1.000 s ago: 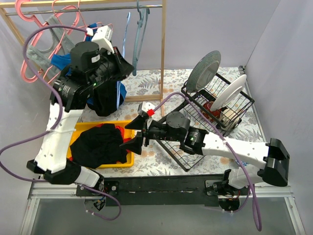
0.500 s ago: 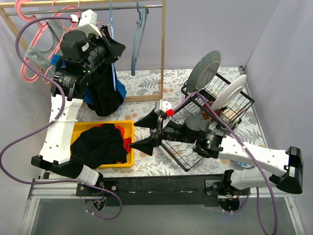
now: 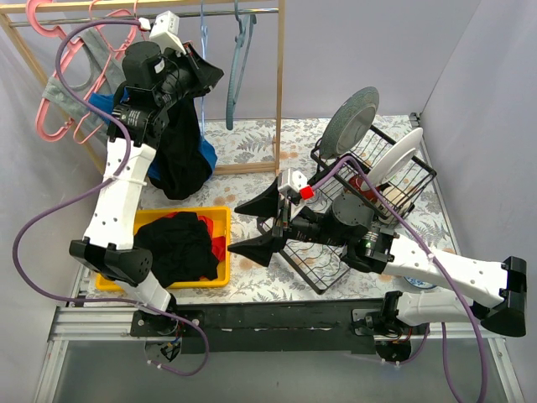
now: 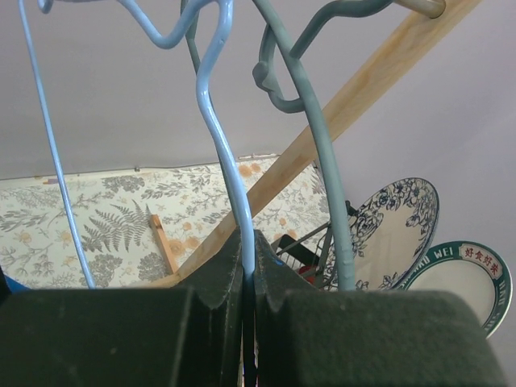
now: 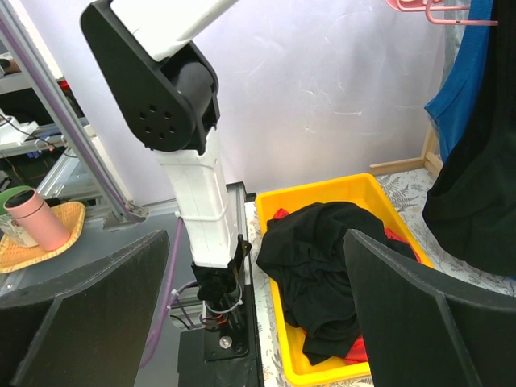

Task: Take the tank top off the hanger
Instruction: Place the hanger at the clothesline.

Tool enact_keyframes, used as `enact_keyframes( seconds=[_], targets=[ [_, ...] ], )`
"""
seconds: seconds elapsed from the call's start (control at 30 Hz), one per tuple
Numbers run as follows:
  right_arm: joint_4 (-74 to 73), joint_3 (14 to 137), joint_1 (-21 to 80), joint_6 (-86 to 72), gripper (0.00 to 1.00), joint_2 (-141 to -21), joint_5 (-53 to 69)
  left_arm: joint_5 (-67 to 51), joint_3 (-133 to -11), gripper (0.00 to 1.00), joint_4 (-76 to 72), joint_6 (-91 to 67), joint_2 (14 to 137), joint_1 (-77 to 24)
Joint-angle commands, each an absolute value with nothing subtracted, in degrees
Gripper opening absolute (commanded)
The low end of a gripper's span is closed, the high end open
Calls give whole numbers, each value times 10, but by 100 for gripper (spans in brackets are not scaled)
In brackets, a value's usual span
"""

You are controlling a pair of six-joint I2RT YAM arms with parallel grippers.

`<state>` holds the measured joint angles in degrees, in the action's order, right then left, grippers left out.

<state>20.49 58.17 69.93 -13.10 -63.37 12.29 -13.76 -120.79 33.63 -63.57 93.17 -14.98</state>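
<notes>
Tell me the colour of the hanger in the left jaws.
Light blue hanger, left wrist view.

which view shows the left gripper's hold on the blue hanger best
Left wrist: the blue hanger runs down into the shut left gripper. The top view shows it above and below the gripper, the grip hidden by the arm. The right wrist view misses it.

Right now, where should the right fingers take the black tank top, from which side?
Probably the lower body near the hem, from the robot's right. The black tank top hangs limp beside the light blue hanger; the left fingers, shut on its wire, crowd the top, and the open right fingers sit on that side.
</notes>
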Motion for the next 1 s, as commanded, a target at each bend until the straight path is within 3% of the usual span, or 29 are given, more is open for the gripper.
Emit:
enact_keyframes(
  seconds=[0.0, 0.17, 0.3, 0.33, 0.53, 0.6, 0.63, 0.8, 0.97],
  targets=[
    [228, 592, 702, -122, 97, -619, 119, -174, -1209, 1, 303, -644, 935, -137],
    [222, 599, 702, -124, 97, -628, 120, -196, -1208, 7, 307, -651, 946, -125],
    [224, 602, 702, -125, 97, -631, 120, -210, -1218, 35, 323, -649, 947, -120],
    [224, 602, 702, -126, 97, -632, 119, -210, -1218, 49, 325, -648, 939, -120],
    [189, 628, 702, -136, 99, -648, 112, -186, -1150, 69, 303, -640, 852, -121],
    [150, 652, 702, -154, 98, -652, 87, -165, -1103, 90, 291, -641, 794, -120],
    [140, 657, 702, -168, 98, -656, 69, -161, -1091, 96, 286, -638, 773, -121],
    [74, 692, 702, -178, 99, -676, 36, -128, -1061, 98, 321, -592, 688, -121],
    [100, 672, 702, -183, 98, -682, 67, -38, -1118, 98, 422, -548, 693, -121]
  ],
)
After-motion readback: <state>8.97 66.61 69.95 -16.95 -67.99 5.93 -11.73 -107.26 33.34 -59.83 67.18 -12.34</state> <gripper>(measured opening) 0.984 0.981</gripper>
